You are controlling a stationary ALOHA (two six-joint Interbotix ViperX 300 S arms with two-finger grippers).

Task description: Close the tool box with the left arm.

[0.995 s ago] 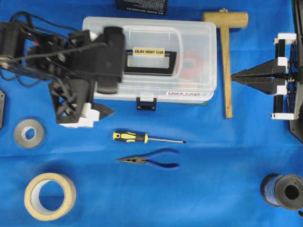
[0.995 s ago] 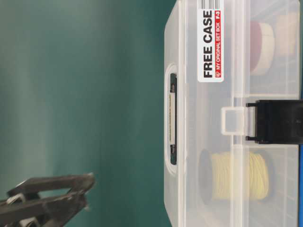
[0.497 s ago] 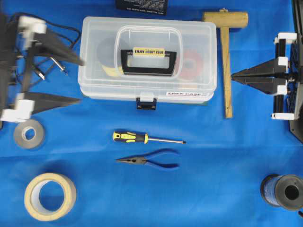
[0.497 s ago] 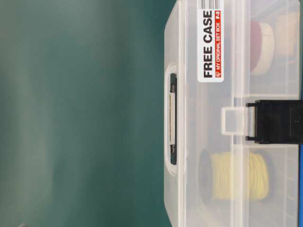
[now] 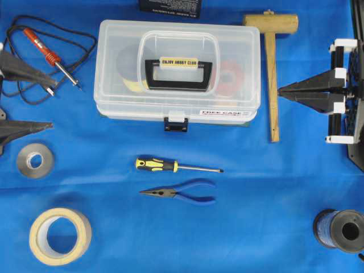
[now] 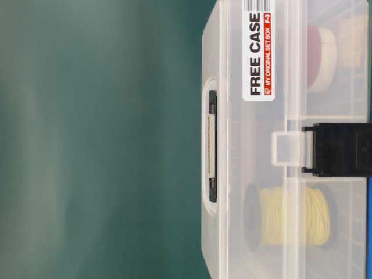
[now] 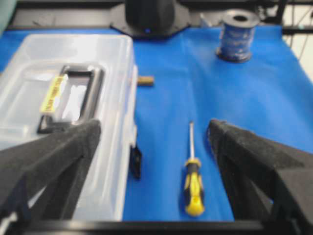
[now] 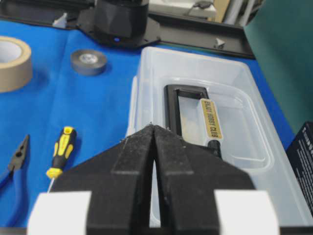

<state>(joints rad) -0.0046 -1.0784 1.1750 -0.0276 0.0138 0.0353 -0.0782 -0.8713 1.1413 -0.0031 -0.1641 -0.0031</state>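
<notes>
The tool box point(image 5: 116, 68) is a clear plastic case at the back middle of the blue table. Its lid lies flat on the body, with the black handle point(image 5: 179, 74) folded down on top. The black latch point(image 5: 176, 124) hangs at the front edge, also in the table-level view point(image 6: 340, 149). My left gripper point(image 5: 54, 104) is open and empty at the far left edge, apart from the box. In the left wrist view point(image 7: 154, 129) the box point(image 7: 58, 98) lies to the left. My right gripper point(image 5: 278, 92) is shut and empty, right of the box point(image 8: 153, 127).
In front of the box lie a yellow-black screwdriver point(image 5: 170, 165) and blue pliers point(image 5: 182, 192). A wooden mallet point(image 5: 272, 68) lies right of the box. A soldering iron point(image 5: 51, 57), grey tape roll point(image 5: 34, 161) and masking tape point(image 5: 60, 236) are at left. A blue spool point(image 5: 341, 230) stands front right.
My left arm has pulled back from over the box's left end to the table's far left edge, gripper open. The box and right arm have not moved.
</notes>
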